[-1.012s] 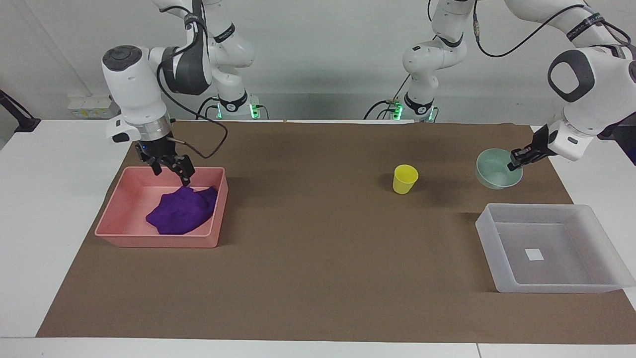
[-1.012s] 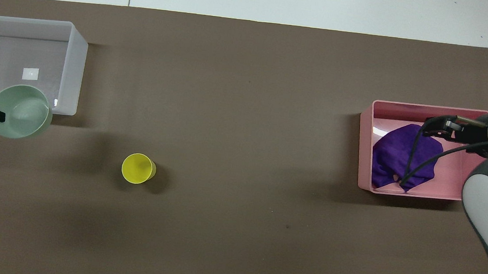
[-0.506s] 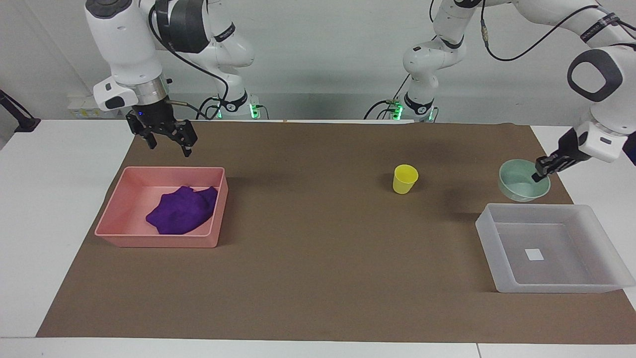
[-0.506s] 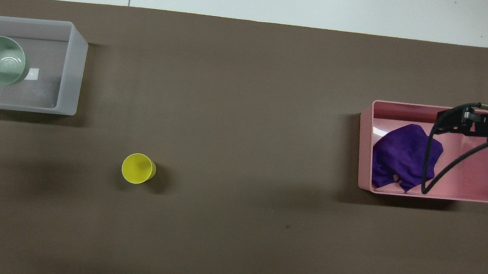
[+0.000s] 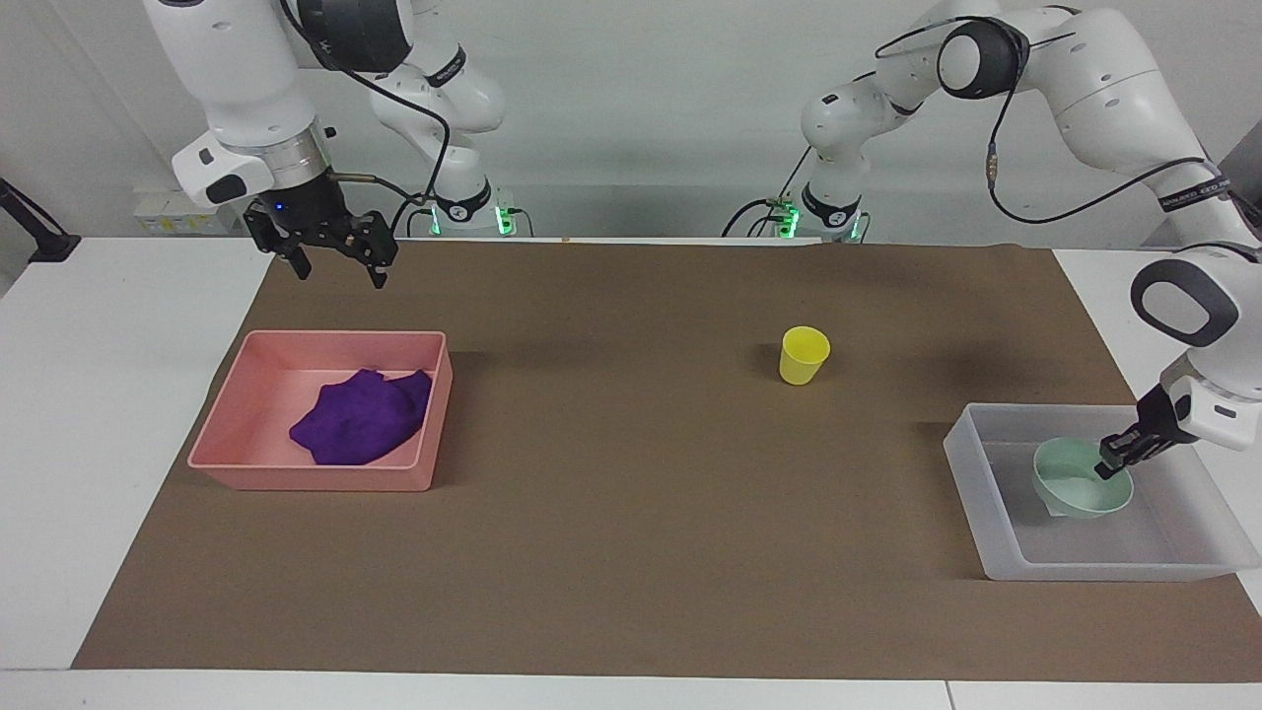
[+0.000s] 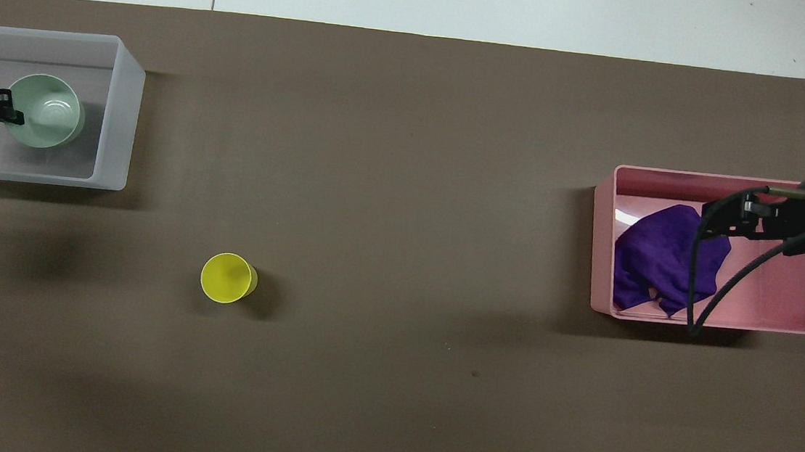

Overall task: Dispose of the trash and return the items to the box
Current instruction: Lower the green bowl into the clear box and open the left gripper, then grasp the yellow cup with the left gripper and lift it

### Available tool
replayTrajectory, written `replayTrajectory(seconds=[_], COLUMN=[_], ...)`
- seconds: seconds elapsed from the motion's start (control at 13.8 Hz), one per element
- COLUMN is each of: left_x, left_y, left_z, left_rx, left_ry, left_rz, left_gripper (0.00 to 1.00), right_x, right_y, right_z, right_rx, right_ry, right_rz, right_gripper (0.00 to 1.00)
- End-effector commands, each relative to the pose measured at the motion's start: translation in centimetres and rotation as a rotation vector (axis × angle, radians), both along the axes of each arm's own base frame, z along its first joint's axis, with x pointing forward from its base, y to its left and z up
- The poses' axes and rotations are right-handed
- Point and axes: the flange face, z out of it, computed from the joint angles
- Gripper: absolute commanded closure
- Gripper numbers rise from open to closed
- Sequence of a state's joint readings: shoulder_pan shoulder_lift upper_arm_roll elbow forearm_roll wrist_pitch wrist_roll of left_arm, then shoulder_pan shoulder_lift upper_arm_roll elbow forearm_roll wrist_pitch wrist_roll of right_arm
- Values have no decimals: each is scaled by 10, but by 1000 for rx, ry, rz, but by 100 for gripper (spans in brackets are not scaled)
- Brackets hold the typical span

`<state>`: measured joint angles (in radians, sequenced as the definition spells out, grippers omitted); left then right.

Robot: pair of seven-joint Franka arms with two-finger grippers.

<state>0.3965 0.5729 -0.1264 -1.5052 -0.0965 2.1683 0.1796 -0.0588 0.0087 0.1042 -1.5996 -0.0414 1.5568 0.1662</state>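
The purple rag lies in the pink tray. My right gripper is open and empty, raised over the tray. My left gripper is shut on the rim of the mint-green bowl and holds it low inside the translucent box. The bowl hides the box's sticker. The yellow cup stands upright on the brown mat, between box and tray, closer to the box.
The brown mat covers most of the white table. The box sits at the left arm's end and the pink tray at the right arm's end. A cable loops from the right wrist above the tray.
My left gripper carried the bowl from beside the box over its wall and down into it. My right gripper rose off the rag, open, leaving the rag in the pink tray.
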Motion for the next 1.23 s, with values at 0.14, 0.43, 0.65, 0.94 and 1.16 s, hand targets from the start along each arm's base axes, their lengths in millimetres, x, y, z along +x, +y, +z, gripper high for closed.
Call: replayTrajectory(seconds=[0.14,0.43,0.65,0.94,1.16], left_x=[2,-3,-13,-71,-141], left_y=[-2,-33,-117,-227,-283], left_z=[6,76,124,160,126], left_rx=[-4,15,-8,-16,17], left_ry=[-15,-49,33,251,263], left_rz=[-15,-66,-129,-189,-208], left_gripper=[0,0,0,0,0], right_x=[-17,-13,-13,-13,-13], right_y=[0,1,0,-3,-5], right_z=[-1,0,0,0,0], right_rx=[20,23,23,22,23], right_ry=[3,-17,-17,-17,-17], right_rz=[20,25,21,15,13], right_gripper=[0,0,0,0,0])
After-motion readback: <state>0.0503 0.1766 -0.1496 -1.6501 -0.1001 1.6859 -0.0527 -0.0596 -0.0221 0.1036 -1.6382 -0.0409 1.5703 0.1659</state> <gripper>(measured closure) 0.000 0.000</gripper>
